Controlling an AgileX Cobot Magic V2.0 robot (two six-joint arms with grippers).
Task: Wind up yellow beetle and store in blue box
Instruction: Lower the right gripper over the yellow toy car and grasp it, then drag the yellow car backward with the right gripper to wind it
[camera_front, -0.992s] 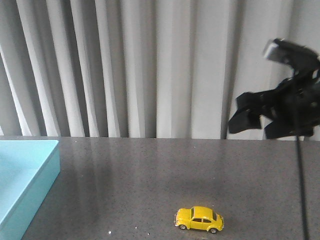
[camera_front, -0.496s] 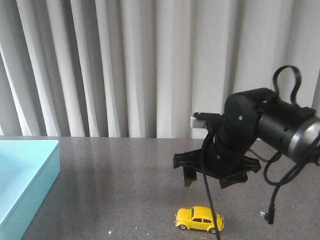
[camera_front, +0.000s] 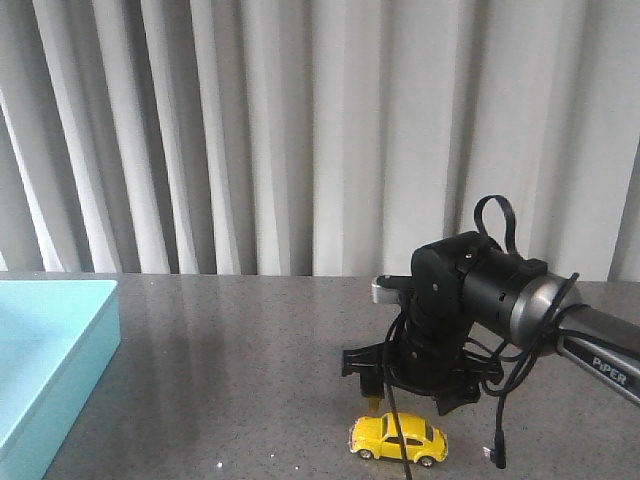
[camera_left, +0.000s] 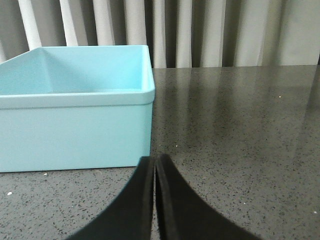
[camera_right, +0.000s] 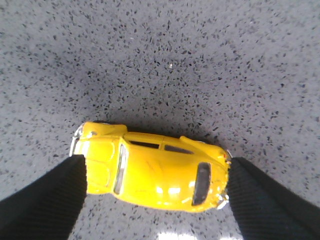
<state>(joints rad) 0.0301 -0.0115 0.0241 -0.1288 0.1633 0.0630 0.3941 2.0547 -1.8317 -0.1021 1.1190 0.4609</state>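
Low in frame, right of centre: yellow beetle (camera_front: 398, 439) on the speckled table (camera_front: 250, 380), my right gripper (camera_front: 412, 385) spread either side, cable draped across it. Blue box (camera_front: 50, 350) far left. Left gripper (camera_left: 154, 200) pressed together.

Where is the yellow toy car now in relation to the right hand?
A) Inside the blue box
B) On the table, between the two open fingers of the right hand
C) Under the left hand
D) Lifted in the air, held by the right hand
B: in the right wrist view the yellow toy car lies on the speckled table, with one black finger of the open right hand at each end.
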